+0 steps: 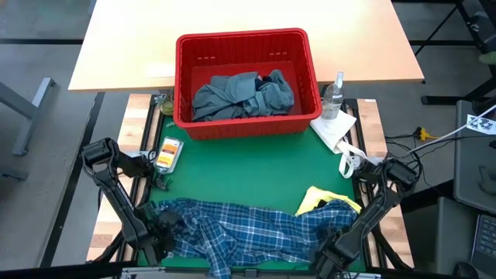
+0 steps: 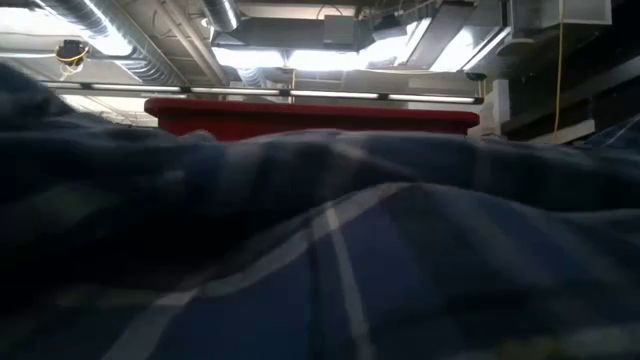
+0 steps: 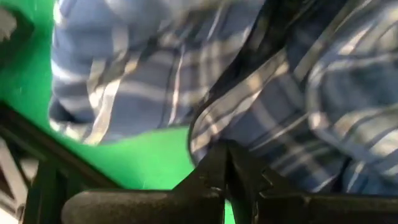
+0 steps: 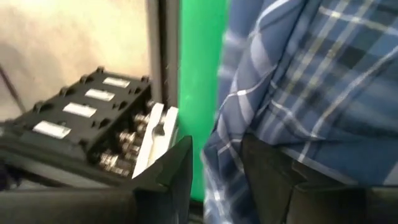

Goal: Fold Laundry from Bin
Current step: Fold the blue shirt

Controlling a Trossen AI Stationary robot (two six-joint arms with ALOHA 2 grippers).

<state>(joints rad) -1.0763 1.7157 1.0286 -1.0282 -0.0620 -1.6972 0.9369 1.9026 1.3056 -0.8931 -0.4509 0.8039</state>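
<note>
We see the blue-white plaid cotton shirt (image 1: pixel 248 226) lying spread on the green mat (image 1: pixel 256 167) at the near edge, its long axis running from one arm to the other. The left gripper (image 3: pixel 229 167) is pressed together at the shirt's left end, pinching its cloth. The right gripper (image 4: pixel 214 163) stands apart around the right end; whether it holds, we cannot tell. Each arm is nearest to its own end.

We count one plaid shirt, one small yellow garment (image 1: pixel 325 198) just beside its right end, and in the red slotted plastic bin (image 1: pixel 186 85) one grey-blue garment (image 1: pixel 232 94) with one dark navy piece (image 1: pixel 273 77).

plaid shirt (image 1: pixel 248 229) spread on mat; grey-blue garment (image 1: pixel 240 94) crumpled in red bin (image 1: pixel 186 77)
</note>
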